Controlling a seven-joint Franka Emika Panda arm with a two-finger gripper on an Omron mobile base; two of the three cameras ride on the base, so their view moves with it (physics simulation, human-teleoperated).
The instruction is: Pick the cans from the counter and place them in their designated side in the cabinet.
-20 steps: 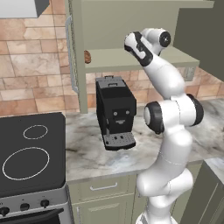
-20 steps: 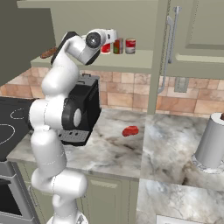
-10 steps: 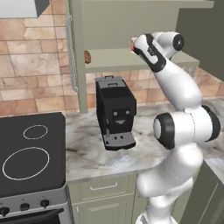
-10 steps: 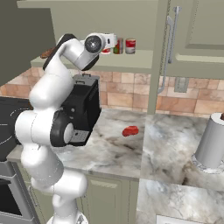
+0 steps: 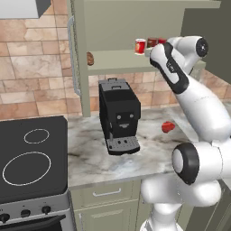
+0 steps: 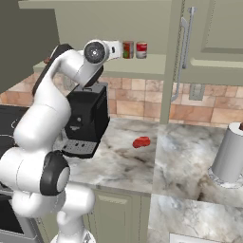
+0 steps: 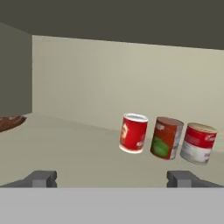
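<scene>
Three cans stand in a row on the shelf board of the cabinet (image 6: 199, 45), toward its right end as seen from the hand: a red can with a white band (image 7: 133, 133), a dark can with a red-and-green label (image 7: 166, 138) just right of it, and a second red-and-white can (image 7: 198, 143) at the far right. All three appear slightly tilted in the hand view, which may be the camera's roll rather than the cans. They sit close together; whether they touch cannot be told.

The gripper (image 7: 113, 178) is raised to shelf height, near the cans but apart from them, its two fingertips spread wide with nothing between them.

At the shelf's far left lies a brown object (image 7: 11, 122), well apart from the cans.

Below, the counter (image 6: 180, 156) carries a black coffee machine (image 5: 118, 116), a small red lumpy object (image 6: 141, 142) and a paper-towel roll (image 6: 228, 155). A black stovetop (image 5: 29, 158) adjoins the counter's left.
</scene>
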